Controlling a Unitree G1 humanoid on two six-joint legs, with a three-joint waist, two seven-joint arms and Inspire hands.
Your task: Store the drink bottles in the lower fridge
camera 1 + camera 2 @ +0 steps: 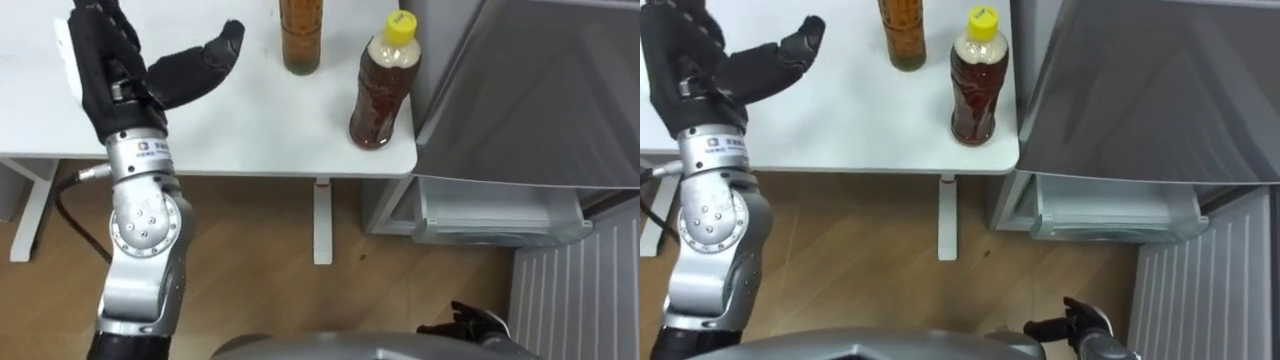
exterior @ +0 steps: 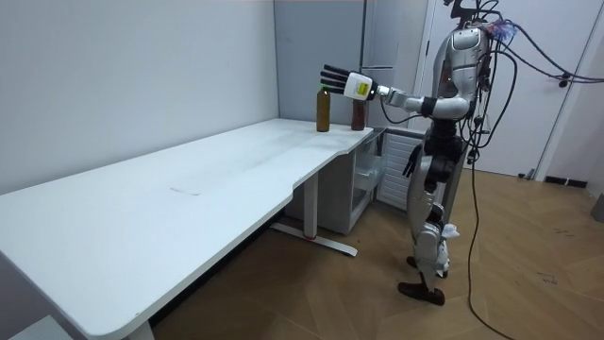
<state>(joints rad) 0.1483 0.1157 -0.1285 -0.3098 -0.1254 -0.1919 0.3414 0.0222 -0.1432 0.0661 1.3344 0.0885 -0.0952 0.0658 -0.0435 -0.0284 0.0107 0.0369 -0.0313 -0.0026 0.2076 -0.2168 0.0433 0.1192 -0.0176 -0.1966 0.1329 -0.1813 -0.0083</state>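
The left hand (image 1: 120, 80) is hovering above the white table (image 1: 250, 130), its fingers spread and straight, thumb held out, holding nothing; the two drinks are standing upright on the table near its corner, apart from the hand; the yellow-capped bottle (image 1: 383, 90) is showing a brown drink, its print too small to read; the taller bottle (image 1: 301, 40) is cut off at the top in the eye views, while the room view is showing it whole beside the other; the grey fridge (image 1: 540, 90) is standing just beside the table, its pale lower compartment (image 1: 500, 210) showing beneath; the right hand (image 1: 470, 322) is hanging low, its state impossible to tell.
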